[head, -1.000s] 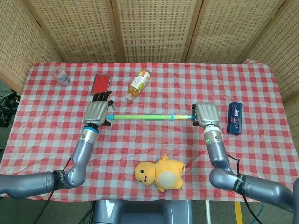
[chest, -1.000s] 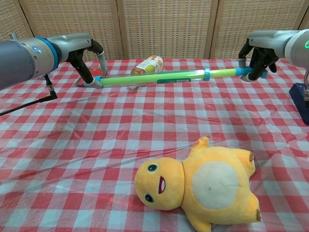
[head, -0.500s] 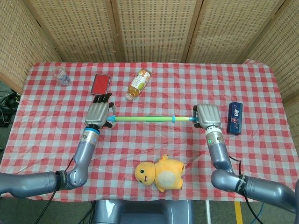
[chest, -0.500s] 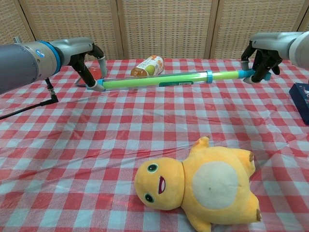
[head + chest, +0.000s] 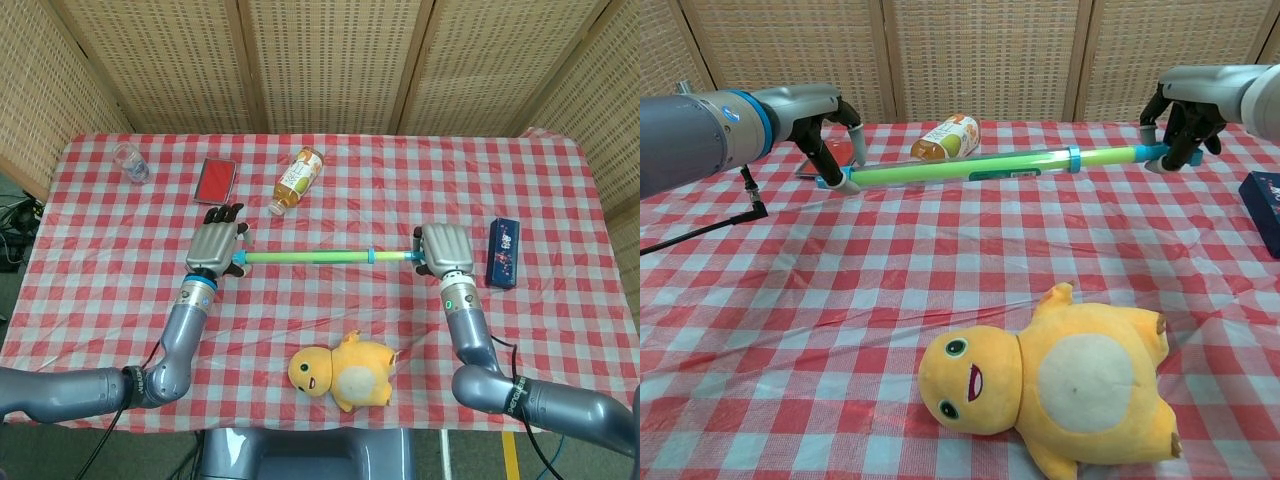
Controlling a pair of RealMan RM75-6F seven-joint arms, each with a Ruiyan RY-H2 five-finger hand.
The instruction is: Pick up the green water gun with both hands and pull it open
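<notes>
My left hand (image 5: 216, 245) and right hand (image 5: 444, 246) each clench 1 end of water gun (image 5: 970, 165); I'd pull straight apart, level, grips firm

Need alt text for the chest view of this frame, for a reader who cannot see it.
A green water gun is held level above a red-checked table, the left hand gripping one end and the right hand the other. A yellow plush toy lies in the foreground, and a bottle lies behind the gun.
</notes>
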